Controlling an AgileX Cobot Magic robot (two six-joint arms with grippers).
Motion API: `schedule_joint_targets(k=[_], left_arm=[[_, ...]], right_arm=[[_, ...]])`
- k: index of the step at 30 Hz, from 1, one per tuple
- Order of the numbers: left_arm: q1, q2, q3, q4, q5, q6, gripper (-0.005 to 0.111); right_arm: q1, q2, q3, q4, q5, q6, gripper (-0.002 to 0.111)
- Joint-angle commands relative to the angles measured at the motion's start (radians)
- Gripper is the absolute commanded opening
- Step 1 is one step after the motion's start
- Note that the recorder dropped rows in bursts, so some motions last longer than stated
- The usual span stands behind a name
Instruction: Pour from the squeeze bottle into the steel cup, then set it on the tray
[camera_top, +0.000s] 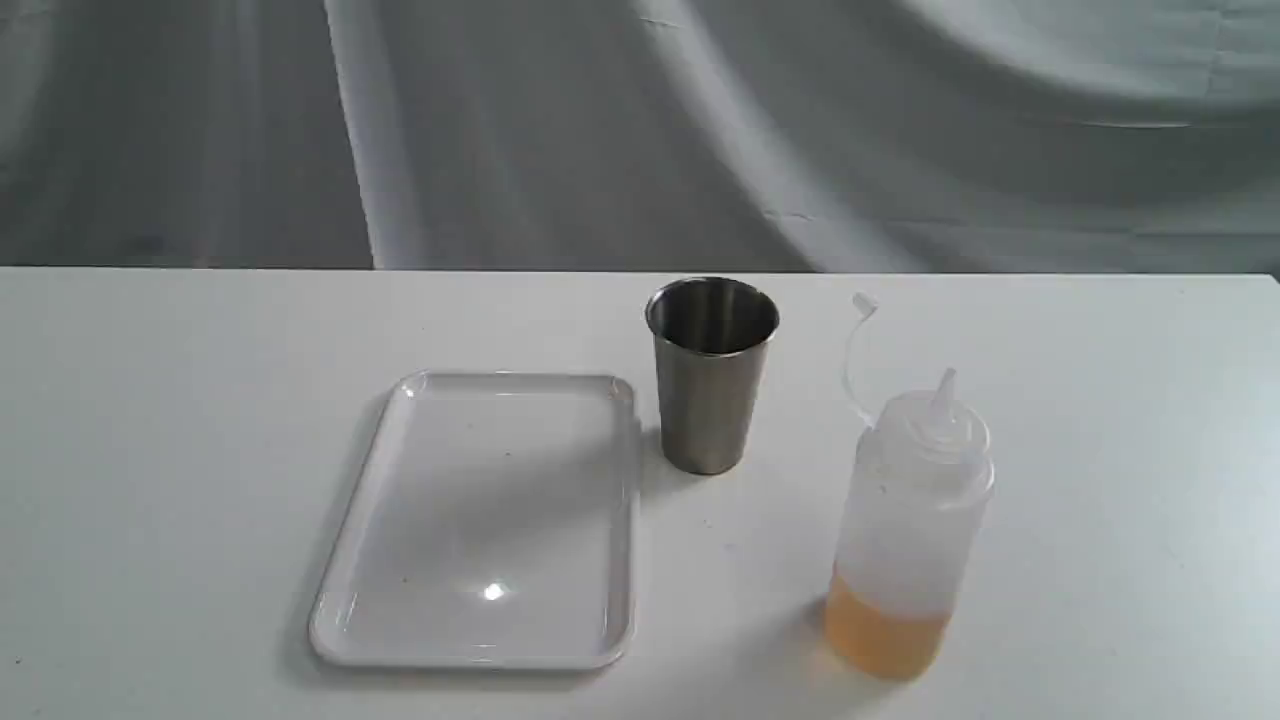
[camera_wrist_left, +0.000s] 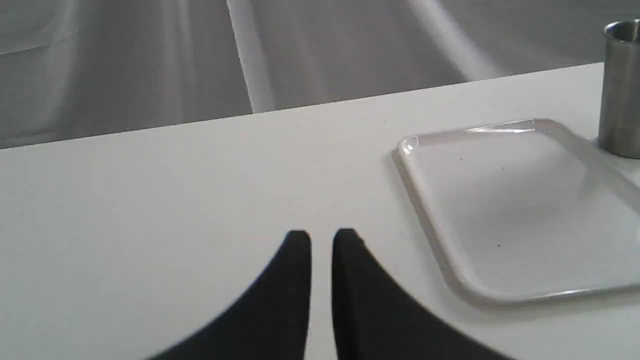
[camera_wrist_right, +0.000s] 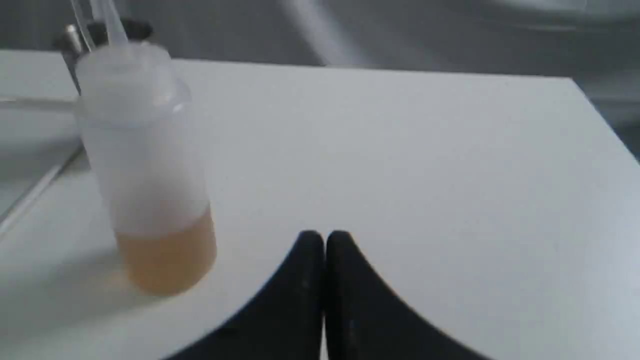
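The squeeze bottle (camera_top: 910, 530) stands upright at the front right of the table, amber liquid filling its bottom, its cap strap curling up to the left. Behind and left of it stands the steel cup (camera_top: 711, 372), upright. The white tray (camera_top: 480, 520) lies flat just left of the cup. Neither arm shows in the exterior view. My left gripper (camera_wrist_left: 321, 239) hovers over bare table beside the tray (camera_wrist_left: 520, 210), shut with a thin gap, holding nothing. My right gripper (camera_wrist_right: 324, 240) is shut over bare table, apart from the bottle (camera_wrist_right: 145, 170).
A white table (camera_top: 1100, 450) carries everything, with its far edge against a grey draped cloth backdrop (camera_top: 600, 130). The table's right corner (camera_wrist_right: 575, 82) shows in the right wrist view.
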Motion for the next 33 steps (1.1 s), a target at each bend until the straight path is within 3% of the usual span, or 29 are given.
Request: schedule_joint_targets(k=[1, 6, 11, 15, 21, 33], left_arm=[[-0.003, -0.005, 0.004, 0.001, -0.007, -0.002, 0.008], [-0.003, -0.005, 0.004, 0.001, -0.007, -0.002, 0.008], [-0.003, -0.005, 0.004, 0.001, -0.007, -0.002, 0.008], [-0.003, -0.005, 0.004, 0.001, -0.007, -0.002, 0.008], [-0.003, -0.005, 0.004, 0.001, -0.007, -0.002, 0.008], [-0.003, -0.005, 0.004, 0.001, -0.007, -0.002, 0.008]], right_arm=[[-0.009, -0.003, -0.14, -0.008, 0.1, 0.005, 0.0], [-0.009, 0.08, -0.346, -0.131, 0.204, 0.005, 0.0], [-0.009, 0.242, -0.513, -0.122, 0.365, 0.005, 0.0], [-0.009, 0.378, -0.596, -0.103, 0.366, 0.007, 0.0], [0.002, 0.52, -0.616, -0.013, 0.294, 0.007, 0.0], [0.155, 0.648, -0.609, -0.013, 0.251, 0.017, 0.0]])
